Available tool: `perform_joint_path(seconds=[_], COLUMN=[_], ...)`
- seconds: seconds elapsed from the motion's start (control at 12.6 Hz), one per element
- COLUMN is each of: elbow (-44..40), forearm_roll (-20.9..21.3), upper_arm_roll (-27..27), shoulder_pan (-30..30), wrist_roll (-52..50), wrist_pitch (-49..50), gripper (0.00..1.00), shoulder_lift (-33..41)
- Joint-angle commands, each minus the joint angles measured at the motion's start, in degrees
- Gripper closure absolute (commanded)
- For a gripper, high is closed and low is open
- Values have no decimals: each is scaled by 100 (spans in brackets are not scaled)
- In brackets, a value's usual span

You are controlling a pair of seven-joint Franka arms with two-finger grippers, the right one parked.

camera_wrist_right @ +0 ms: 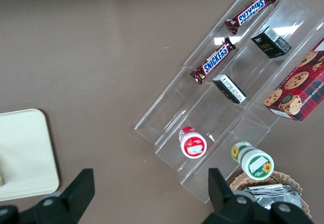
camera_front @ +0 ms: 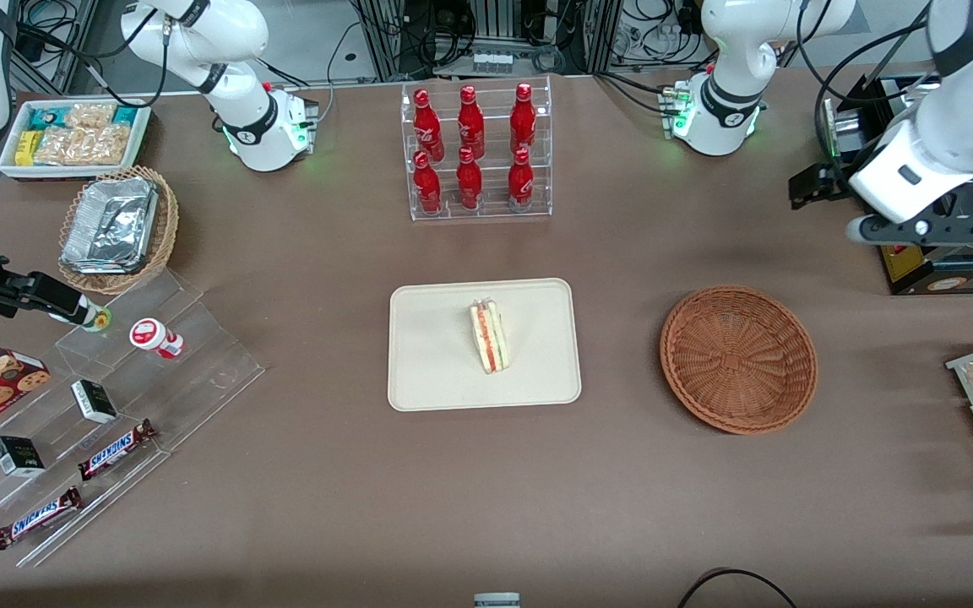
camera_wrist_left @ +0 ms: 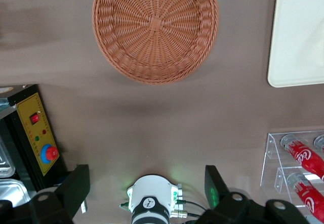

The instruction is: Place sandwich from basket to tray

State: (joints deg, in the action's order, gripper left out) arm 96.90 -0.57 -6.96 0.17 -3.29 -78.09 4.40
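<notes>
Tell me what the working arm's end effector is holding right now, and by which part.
Nothing. The end effector is open, above the table; the sandwich lies on the tray.

Sandwich [camera_front: 489,337] on cream tray [camera_front: 427,371]; reddish wicker basket [camera_front: 738,359] alongside.

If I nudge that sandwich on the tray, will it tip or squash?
The sandwich stands on a narrow edge on the tray, so a sideways push probably topples it. Its soft-looking bread likely squashes easily, and the clear wrap may be slippery. The end effector is open, above the table near the basket.
</notes>
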Motion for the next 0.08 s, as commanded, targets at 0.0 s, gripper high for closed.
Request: perform_joint_path(seconds=[0.0], elbow=[-75], forearm_roll=[-101], upper_arm_roll=[125], shoulder_pan=[-34], wrist_roll=[118], wrist_pitch=[215], gripper=[0], shoulder_lift=[105])
